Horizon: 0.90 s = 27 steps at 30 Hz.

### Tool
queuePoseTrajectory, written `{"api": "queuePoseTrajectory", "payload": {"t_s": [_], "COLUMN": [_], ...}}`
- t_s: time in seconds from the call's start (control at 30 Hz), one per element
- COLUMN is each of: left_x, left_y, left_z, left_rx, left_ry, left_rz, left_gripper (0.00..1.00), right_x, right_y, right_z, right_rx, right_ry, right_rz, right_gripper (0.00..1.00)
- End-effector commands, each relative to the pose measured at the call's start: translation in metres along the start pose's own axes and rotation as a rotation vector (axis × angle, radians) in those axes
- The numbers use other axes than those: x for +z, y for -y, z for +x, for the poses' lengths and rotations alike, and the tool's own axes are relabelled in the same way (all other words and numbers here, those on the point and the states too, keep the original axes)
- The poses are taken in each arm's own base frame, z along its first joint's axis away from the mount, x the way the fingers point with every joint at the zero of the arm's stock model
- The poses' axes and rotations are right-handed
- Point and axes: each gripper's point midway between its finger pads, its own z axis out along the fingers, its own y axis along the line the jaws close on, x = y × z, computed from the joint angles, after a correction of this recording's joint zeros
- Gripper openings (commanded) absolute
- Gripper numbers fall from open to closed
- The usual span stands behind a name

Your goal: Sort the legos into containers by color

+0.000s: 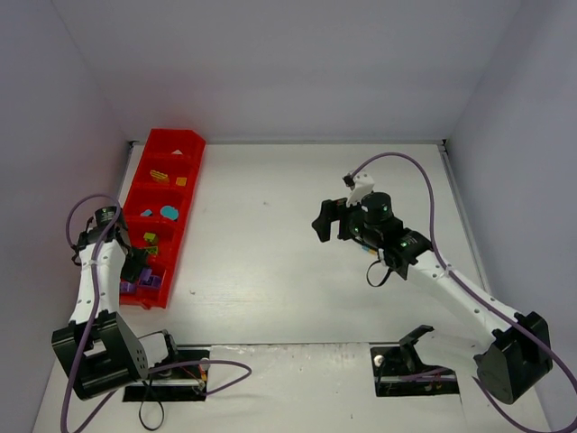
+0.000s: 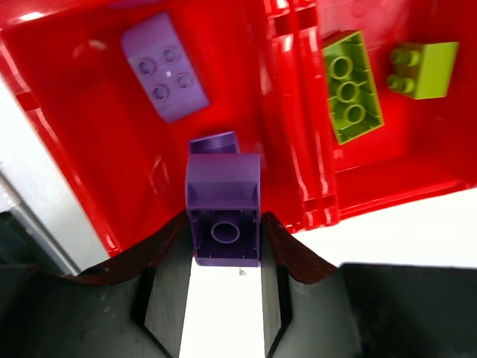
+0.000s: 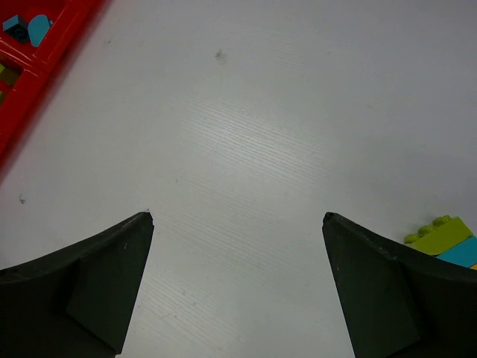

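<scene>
The red tray (image 1: 137, 200) lies at the table's left, its compartments holding yellow, orange, teal (image 1: 169, 213), lime and purple bricks. My left gripper (image 1: 140, 268) is over the tray's near end. In the left wrist view it (image 2: 223, 224) is shut on a dark purple brick (image 2: 223, 201), held over the nearest compartment (image 2: 89, 134). A lilac brick (image 2: 165, 67) lies in that compartment. Two lime bricks (image 2: 352, 86) lie in the adjoining one. My right gripper (image 1: 326, 219) (image 3: 238, 220) is open and empty above bare table. A lime brick (image 3: 440, 233) and a teal brick (image 3: 458, 253) lie just to its right.
The table is walled at the back and on both sides. The right arm's purple cable (image 1: 424, 180) loops above the table's right part. The tray's corner (image 3: 30, 82) shows at the top left of the right wrist view.
</scene>
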Motion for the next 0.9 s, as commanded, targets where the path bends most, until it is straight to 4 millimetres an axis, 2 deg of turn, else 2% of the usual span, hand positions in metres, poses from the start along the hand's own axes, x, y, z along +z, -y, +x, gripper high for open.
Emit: {"api": "queuePoseTrajectory", "payload": {"t_s": [0.0, 0.07, 0.13, 0.27, 0.3, 0.4, 0.5, 0.57, 0.63, 0.67, 0.73, 0.8, 0.83, 0.87], "left_x": [-0.006, -0.005, -0.006, -0.008, -0.009, -0.01, -0.013, -0.024, -0.035, -0.046, -0.064, -0.09, -0.11, -0.117], "left_y": [-0.016, -0.021, -0.021, -0.023, -0.024, -0.023, -0.022, -0.017, -0.004, 0.008, 0.029, 0.063, 0.087, 0.095], "left_z": [-0.002, -0.001, -0.001, -0.001, -0.001, 0.0, -0.001, -0.008, -0.012, -0.02, -0.02, -0.022, -0.019, -0.02], "left_rx": [-0.038, -0.043, -0.051, -0.055, -0.058, -0.061, -0.055, -0.041, -0.003, 0.03, 0.09, 0.176, 0.264, 0.297], "left_ry": [0.021, 0.024, 0.025, 0.025, 0.024, 0.023, 0.027, 0.046, 0.065, 0.091, 0.106, 0.127, 0.142, 0.164], "left_rz": [-0.063, -0.084, -0.085, -0.091, -0.092, -0.084, -0.074, -0.048, 0.005, 0.056, 0.16, 0.333, 0.463, 0.499], "left_gripper": [0.09, 0.12, 0.3, 0.57, 0.61, 0.69, 0.7, 0.7, 0.7, 0.7, 0.7, 0.7, 0.7, 0.7], "right_x": [-0.006, -0.006, -0.006, -0.006, -0.006, -0.006, -0.01, -0.012, -0.014, -0.014, -0.012, -0.012, -0.012, -0.012], "right_y": [0.001, 0.004, 0.007, 0.008, 0.008, 0.009, 0.01, 0.017, 0.026, 0.032, 0.04, 0.051, 0.055, 0.055], "right_z": [-0.022, -0.02, -0.02, -0.016, -0.016, -0.015, -0.019, -0.022, -0.021, -0.022, -0.015, -0.008, -0.004, -0.003], "right_rx": [0.015, 0.022, 0.029, 0.037, 0.038, 0.041, 0.054, 0.071, 0.084, 0.106, 0.134, 0.179, 0.189, 0.189], "right_ry": [0.086, 0.084, 0.087, 0.078, 0.078, 0.077, 0.096, 0.113, 0.119, 0.126, 0.104, 0.086, 0.073, 0.073], "right_rz": [0.017, 0.033, 0.046, 0.05, 0.05, 0.055, 0.068, 0.107, 0.157, 0.193, 0.232, 0.291, 0.317, 0.318], "right_gripper": [0.93, 0.93, 0.93, 0.94, 0.94, 0.94, 0.94, 0.94, 0.94, 0.94, 0.94, 0.94, 0.96, 0.96]}}
